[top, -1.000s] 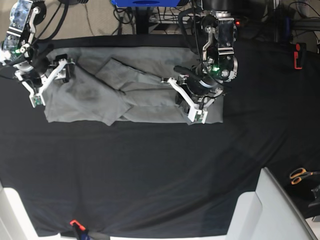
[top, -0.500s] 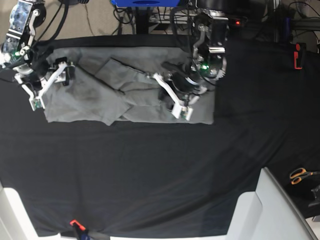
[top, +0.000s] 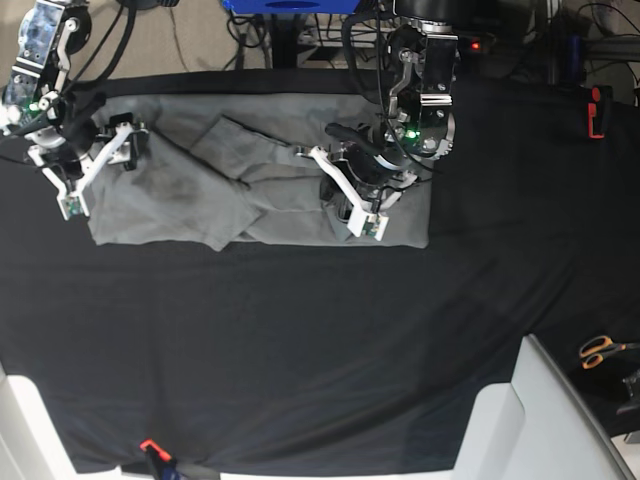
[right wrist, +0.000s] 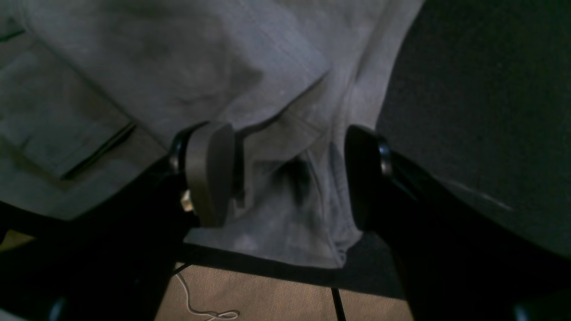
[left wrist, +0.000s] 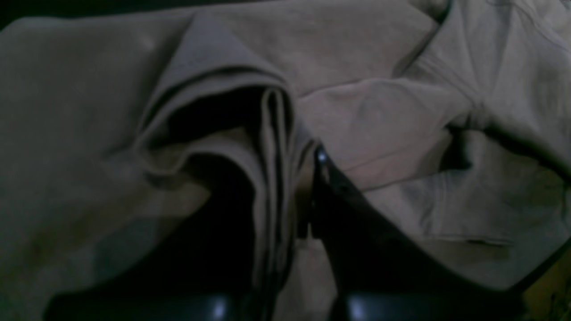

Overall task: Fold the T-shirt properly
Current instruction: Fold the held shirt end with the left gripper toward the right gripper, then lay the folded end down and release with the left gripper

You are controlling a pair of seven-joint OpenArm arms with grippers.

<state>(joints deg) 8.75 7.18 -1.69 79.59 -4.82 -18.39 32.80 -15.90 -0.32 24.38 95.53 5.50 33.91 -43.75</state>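
Observation:
The grey T-shirt (top: pixel 200 200) lies spread along the far side of the black table cloth (top: pixel 300 340), with folded layers and creases across its middle. My left gripper (top: pixel 346 196) is over the shirt's right part. In the left wrist view my left gripper (left wrist: pixel 290 187) is shut on a raised fold of the T-shirt (left wrist: pixel 272 147). My right gripper (top: pixel 97 170) is at the shirt's left end. In the right wrist view my right gripper (right wrist: pixel 287 176) is open, and its pads (right wrist: pixel 209 174) straddle the T-shirt's edge (right wrist: pixel 285 133) without pinching it.
Orange-handled scissors (top: pixel 600 350) lie at the right edge. A white box (top: pixel 540 420) stands at the front right. A red clamp (top: pixel 597 110) is at the far right and an orange clip (top: pixel 150 447) at the front edge. Cables lie on the floor (right wrist: pixel 267 294) behind the table.
My left gripper has moved left and slightly back, dragging the shirt's right edge left with it. The right arm has hardly moved.

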